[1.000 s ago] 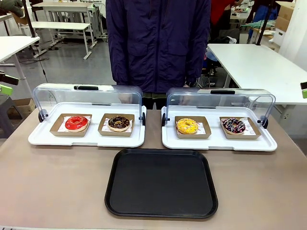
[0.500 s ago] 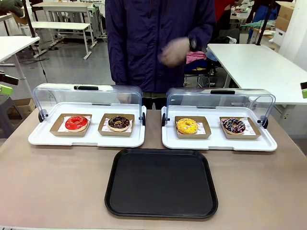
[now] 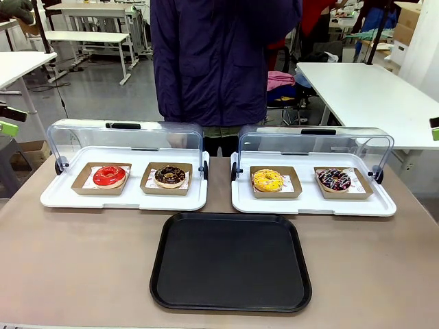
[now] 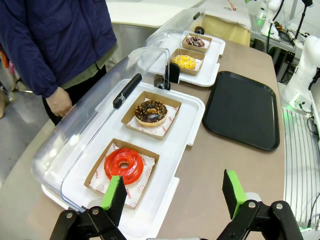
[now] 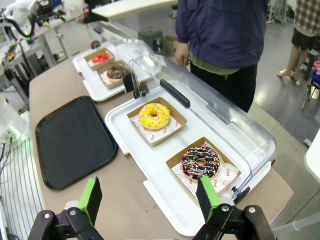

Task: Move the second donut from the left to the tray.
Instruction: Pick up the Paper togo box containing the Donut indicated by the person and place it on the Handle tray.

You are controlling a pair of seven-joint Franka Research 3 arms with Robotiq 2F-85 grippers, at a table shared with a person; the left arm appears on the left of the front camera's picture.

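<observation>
- Person's hand, up in front of the dark jacket half a second ago, is swinging away from the chest now; donuts and trays are all staying put.
- Over on the left, the left end effector (image 4: pixel 173 190) is hovering spread wide and gripping nothing, near the corner of the white display tray (image 3: pixel 123 200).
- Red-glazed donut (image 3: pixel 110 175) is sitting leftmost; just beside it, the second donut from the left (image 3: pixel 169 175) is resting in its cardboard tray under the raised clear lid (image 3: pixel 123 137).
- Centre front, the black tray (image 3: pixel 230 264) is lying bare on the desk (image 3: pixel 82 260).
- Out right, the right end effector (image 5: pixel 149 194) is also hanging spread, pinching nothing, off to the right of the sprinkled donut (image 5: pixel 201 161).
- Looks like we're at the very start: the approach isn't begun yet. Next up, the left arm is likely needing to reach past the red one, drop over the crumb-topped donut, and close on it gently.
</observation>
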